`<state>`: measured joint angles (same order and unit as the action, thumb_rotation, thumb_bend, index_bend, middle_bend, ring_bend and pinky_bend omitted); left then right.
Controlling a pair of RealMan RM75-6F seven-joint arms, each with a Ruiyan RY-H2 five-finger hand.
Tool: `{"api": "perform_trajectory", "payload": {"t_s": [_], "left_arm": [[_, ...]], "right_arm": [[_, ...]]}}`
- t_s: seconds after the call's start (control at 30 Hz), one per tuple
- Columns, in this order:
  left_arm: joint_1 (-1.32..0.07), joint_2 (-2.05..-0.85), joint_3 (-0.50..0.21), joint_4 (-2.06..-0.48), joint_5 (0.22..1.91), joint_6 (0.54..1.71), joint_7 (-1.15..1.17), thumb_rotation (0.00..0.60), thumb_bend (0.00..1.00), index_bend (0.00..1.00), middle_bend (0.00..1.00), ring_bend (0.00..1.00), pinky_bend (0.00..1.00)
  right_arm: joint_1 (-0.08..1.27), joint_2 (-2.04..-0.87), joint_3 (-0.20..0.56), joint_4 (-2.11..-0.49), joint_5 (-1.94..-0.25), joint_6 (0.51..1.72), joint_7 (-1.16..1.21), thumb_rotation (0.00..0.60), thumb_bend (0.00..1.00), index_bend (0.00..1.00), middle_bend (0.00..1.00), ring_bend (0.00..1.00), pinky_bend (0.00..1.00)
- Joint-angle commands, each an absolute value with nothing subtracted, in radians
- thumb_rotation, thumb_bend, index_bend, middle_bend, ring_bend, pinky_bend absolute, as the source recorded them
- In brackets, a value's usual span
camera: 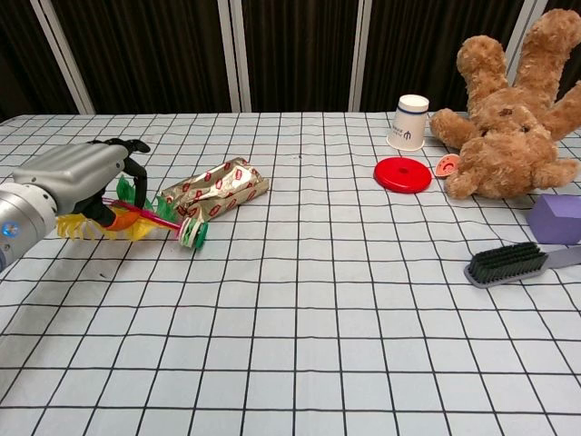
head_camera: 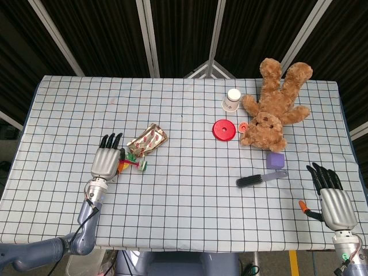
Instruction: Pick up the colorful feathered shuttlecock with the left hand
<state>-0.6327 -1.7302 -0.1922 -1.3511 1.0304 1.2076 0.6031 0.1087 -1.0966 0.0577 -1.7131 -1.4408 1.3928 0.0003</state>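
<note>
The colorful feathered shuttlecock (head_camera: 133,164) (camera: 159,221) lies at the left of the checkered table, with its green-and-white base pointing right and its feathers under my left hand (head_camera: 106,161) (camera: 77,177). In the chest view the fingers curl down over the feathers and the thumb comes in from below, so the hand grips the feather end. The base sits tilted, just off the cloth. My right hand (head_camera: 333,204) hovers over the table's front right corner with fingers spread and nothing in it. It does not show in the chest view.
A gold-and-red wrapped packet (head_camera: 147,141) (camera: 216,188) lies right behind the shuttlecock. Further right are a red disc (head_camera: 224,130), a white cup (head_camera: 232,99), a brown teddy bear (head_camera: 275,109), a purple block (head_camera: 276,160) and a brush (head_camera: 256,179).
</note>
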Motion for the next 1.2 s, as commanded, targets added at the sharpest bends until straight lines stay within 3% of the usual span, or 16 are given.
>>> {"api": "perform_trajectory", "payload": {"t_s": [0.03,0.53,0.97,1.2], "left_arm": [[-0.64,-1.692,-0.197,-1.39,1.059,1.221,0.626,0.6,0.58,0.56,0.04,0.0,0.0],[-0.739,-1.475,-0.15,-1.566,1.178,1.152,0.92,0.6,0.58,0.58,0.06,0.0,0.0],[-0.79,-1.441,-0.061,-1.565,1.301,1.102,1.053,0.6,0.59,0.58,0.08,0.0,0.0],[-0.8,-1.479,-0.032,-1.527,1.356,1.087,1.056,0.6,0.59,0.58,0.08,0.0,0.0]], "right_arm": [[0.109,-1.096,0.058,-1.714,-1.439,1.392,0.001,0.6,0.34,0.0,0.0,0.0,0.0],[0.109,-1.096,0.06,-1.717,-1.442,1.394,0.005,0.6,0.34,0.0,0.0,0.0,0.0],[0.108,-1.095,0.063,-1.719,-1.44,1.395,0.013,0.6,0.34,0.0,0.0,0.0,0.0],[0.109,-1.095,0.063,-1.72,-1.439,1.394,0.012,0.6,0.34,0.0,0.0,0.0,0.0]]}}
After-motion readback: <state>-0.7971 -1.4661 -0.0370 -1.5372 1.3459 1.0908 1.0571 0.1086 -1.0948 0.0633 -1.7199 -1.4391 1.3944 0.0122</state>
